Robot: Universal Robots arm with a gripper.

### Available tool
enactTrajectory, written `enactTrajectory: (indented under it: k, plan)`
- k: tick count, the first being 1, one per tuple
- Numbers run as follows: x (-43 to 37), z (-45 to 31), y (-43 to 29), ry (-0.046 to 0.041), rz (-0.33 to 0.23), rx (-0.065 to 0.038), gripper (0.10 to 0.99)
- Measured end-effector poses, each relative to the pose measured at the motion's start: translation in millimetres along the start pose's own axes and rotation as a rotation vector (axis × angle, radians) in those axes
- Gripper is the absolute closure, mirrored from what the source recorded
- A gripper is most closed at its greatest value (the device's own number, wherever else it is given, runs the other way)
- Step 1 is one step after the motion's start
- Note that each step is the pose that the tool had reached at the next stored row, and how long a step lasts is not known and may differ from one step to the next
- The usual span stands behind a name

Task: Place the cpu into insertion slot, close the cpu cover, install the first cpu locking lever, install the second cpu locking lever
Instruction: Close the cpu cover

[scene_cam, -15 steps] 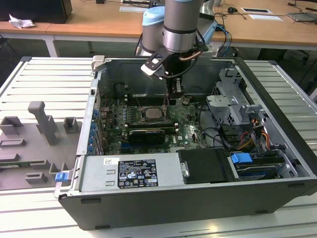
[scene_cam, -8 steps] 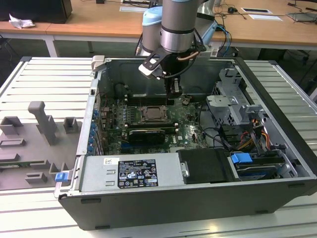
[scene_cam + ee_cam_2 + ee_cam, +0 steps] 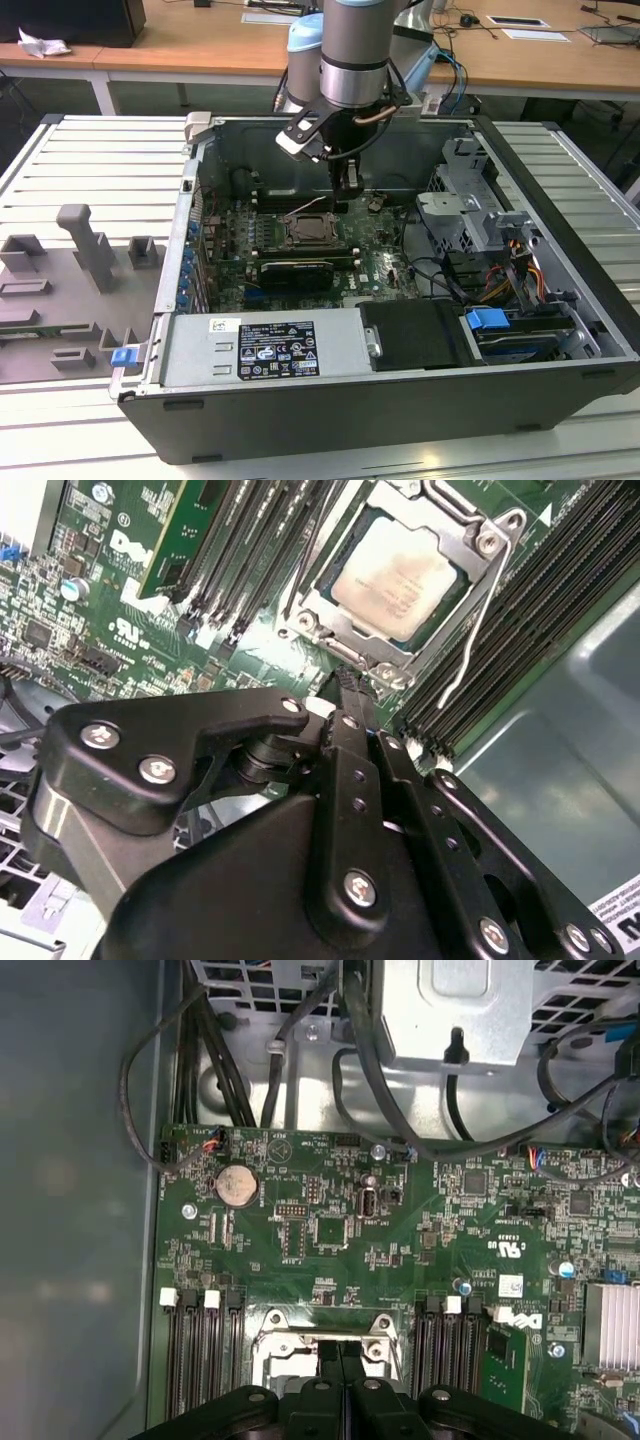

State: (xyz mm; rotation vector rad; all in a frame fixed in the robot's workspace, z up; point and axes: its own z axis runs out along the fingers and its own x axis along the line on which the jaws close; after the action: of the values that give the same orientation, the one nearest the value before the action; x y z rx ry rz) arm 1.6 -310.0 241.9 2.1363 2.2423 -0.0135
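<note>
The cpu (image 3: 395, 575) lies flat in the insertion slot (image 3: 308, 231), its pale metal face up. The silver cpu cover (image 3: 480, 560) lies down around the chip. One thin wire locking lever (image 3: 472, 640) runs loose along one side of the socket, and a second wire lever (image 3: 305, 565) stands along the opposite side. My gripper (image 3: 345, 680) is shut with nothing between its fingers. Its tips hang just above the socket's corner, close to the first lever's free end. In the exterior view the gripper (image 3: 346, 188) hangs inside the open case, just behind the socket. The first wrist view shows the closed gripper (image 3: 340, 1352) over the socket's edge.
Long black memory slots (image 3: 540, 610) flank the socket on both sides. A black expansion card (image 3: 295, 272) lies in front of it. The power supply (image 3: 265, 345) and drive cage (image 3: 470, 200) crowd the case. Cables (image 3: 300, 1020) run along the board's right side in the exterior view. Grey fixtures (image 3: 85, 250) stand outside at the exterior view's left.
</note>
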Motion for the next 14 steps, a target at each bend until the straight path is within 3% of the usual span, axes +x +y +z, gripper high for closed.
enactTrajectory:
  k: [5,9,14]
  plan:
    - [0.5,-0.1,-9.9,0.0001,0.000,0.000,0.980]
    - [1.2,-0.3,-24.7,0.0001,0.000,0.000,0.980]
    - [1.6,-0.3,-33.2,0.0000,0.000,0.000,0.980]
